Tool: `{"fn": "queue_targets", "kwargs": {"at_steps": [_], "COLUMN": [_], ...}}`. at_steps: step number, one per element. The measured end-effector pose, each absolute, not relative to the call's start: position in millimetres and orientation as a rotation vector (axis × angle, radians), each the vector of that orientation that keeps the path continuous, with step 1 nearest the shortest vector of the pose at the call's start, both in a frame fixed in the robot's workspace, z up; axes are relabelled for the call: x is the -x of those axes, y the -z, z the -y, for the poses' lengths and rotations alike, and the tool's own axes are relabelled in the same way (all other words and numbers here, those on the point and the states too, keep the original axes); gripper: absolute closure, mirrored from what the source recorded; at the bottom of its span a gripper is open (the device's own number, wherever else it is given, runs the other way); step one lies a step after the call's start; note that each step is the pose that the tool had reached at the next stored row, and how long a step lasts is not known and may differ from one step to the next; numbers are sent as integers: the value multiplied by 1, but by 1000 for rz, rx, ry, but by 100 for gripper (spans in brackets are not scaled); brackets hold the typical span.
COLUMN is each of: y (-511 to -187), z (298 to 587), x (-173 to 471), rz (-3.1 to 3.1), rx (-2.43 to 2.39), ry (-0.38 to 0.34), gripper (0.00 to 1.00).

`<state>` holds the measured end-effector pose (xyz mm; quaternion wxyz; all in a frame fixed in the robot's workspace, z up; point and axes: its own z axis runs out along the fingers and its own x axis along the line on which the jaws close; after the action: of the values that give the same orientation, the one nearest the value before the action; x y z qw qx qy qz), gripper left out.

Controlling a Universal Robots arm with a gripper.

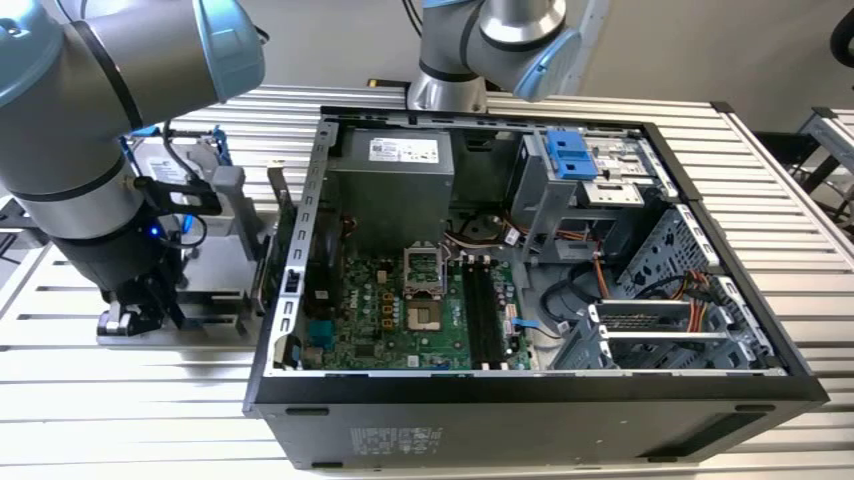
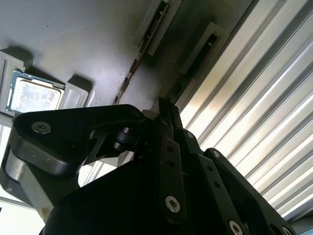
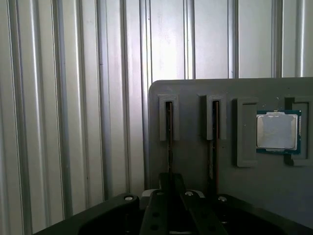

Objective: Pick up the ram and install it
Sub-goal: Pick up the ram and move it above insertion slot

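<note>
Hand [image 3: 170, 180]: down low over the grey fixture plate [image 3: 234, 186]; lower left of the exterior view, near the PC case [image 1: 534, 400].
Hand state: closed, cannot tell whether together or clamped; any contact w/ the ram is hidden by the hand's own body.
Ram [image 3: 169, 139]: stands on edge in the plate's slot furthest from the CPU chip [image 3: 277, 129]; runs straight in under the hand in both wrist views.
Neighbour: second stick [image 3: 214, 139], next slot over, parallel, close by.
Step (judgement): the pick, at grasp stage; ram not yet out of its slot.
Doing it well: keep hand centred on the thin edge, square to the flat faces; grip approx mid-length so it doesn't tip; lift straight out along the slot walls, no twist; stay clear of the second stick.
Long axis: along the slot, parallel to the desk [image 3: 73, 122] slats, so prob. left–right across the exterior view.
Facing: thin edge up toward the wrist cams, flat faces to the slot walls; which end is which is too small to tell.
Vs target: motherboard slots [image 1: 483, 315] run top-to-bottom in the exterior view, i.e. roughly crosswise to the ram's axis as it sits.
</note>
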<state>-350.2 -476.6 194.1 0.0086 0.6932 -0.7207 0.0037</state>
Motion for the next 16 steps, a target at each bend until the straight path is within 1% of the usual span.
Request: {"fn": "queue_targets", "kwargs": {"at_steps": [3, 16], "y": [-197, -234], "z": [477, 476], "x": [350, 350], "rz": [2251, 2250], "rx": [-2167, -2168], "ry": [-12, -12], "gripper": [100, 100]}}
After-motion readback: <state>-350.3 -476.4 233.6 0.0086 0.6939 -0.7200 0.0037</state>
